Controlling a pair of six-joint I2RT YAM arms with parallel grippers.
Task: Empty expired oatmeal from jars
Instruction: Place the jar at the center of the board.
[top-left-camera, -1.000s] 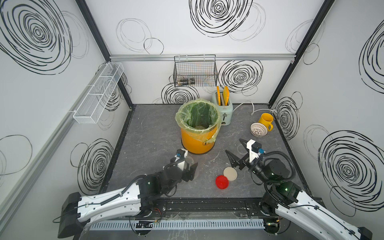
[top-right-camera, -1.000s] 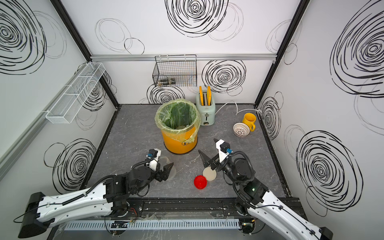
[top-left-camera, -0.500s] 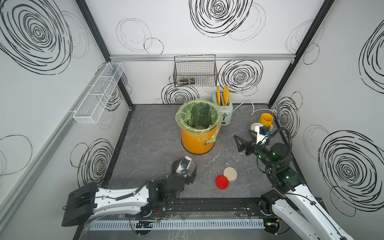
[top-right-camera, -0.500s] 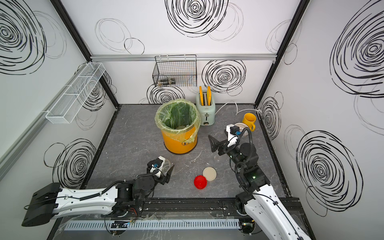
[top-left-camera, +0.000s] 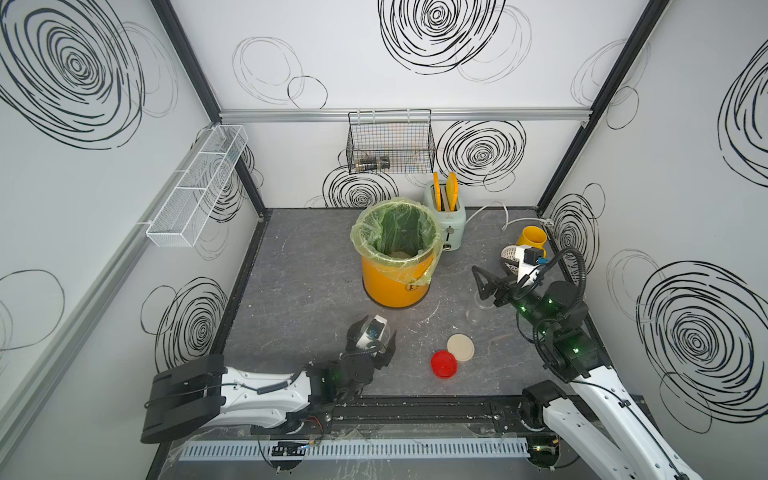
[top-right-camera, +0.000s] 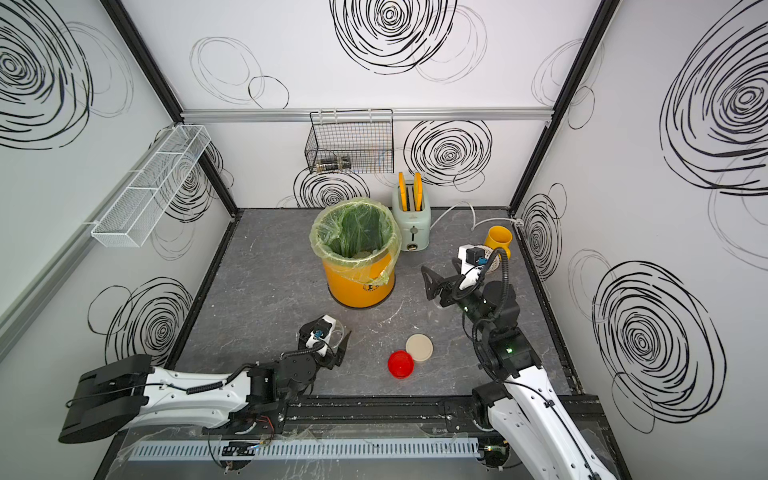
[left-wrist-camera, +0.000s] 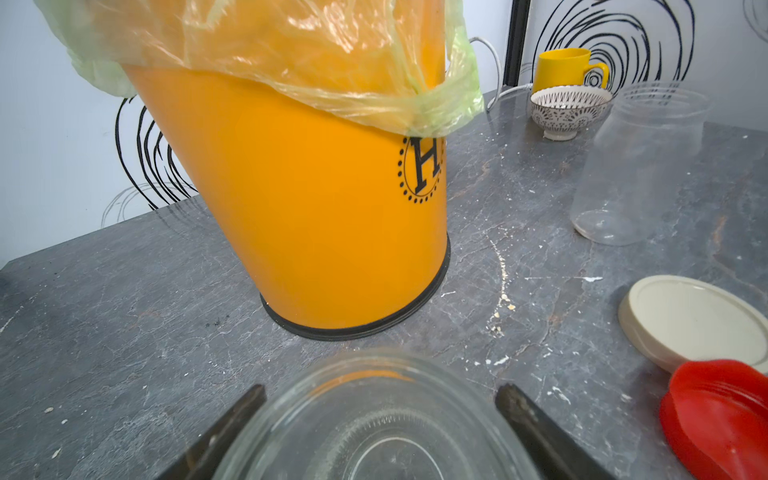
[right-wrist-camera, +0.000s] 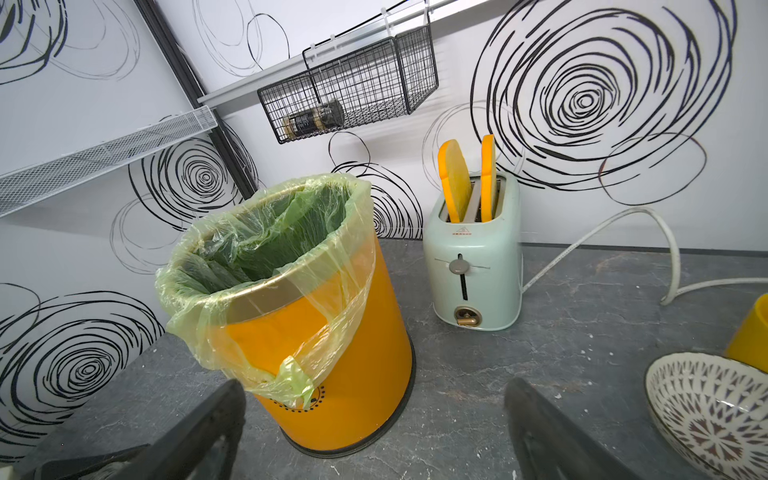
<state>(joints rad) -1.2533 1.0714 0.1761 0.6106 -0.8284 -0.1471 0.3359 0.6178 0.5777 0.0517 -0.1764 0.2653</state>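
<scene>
L gripper (left-wrist-camera: 380, 392) spread wide, straddling wide clear empty glass jar (left-wrist-camera: 380, 436), most likely holding it. R gripper (right-wrist-camera: 374, 386) open, holding nothing, near 2nd clear empty jar (left-wrist-camera: 640, 166). Pale oatmeal flakes (top-left-camera: 400, 253) lie in orange bucket w/ green liner (top-left-camera: 395, 286); red round lid (top-left-camera: 444, 363) & cream round lid (top-left-camera: 460, 347) touching on grey tabletop (top-left-camera: 311, 291).

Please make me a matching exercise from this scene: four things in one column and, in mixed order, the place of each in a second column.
1 red lid
2 toast slices
3 dark bottle
4 patterned bowl

A in the black wire basket
B in the toaster
C beside the yellow mug
D beside the cream lid

Pairs: 1-D, 2-B, 3-A, 4-C
</scene>
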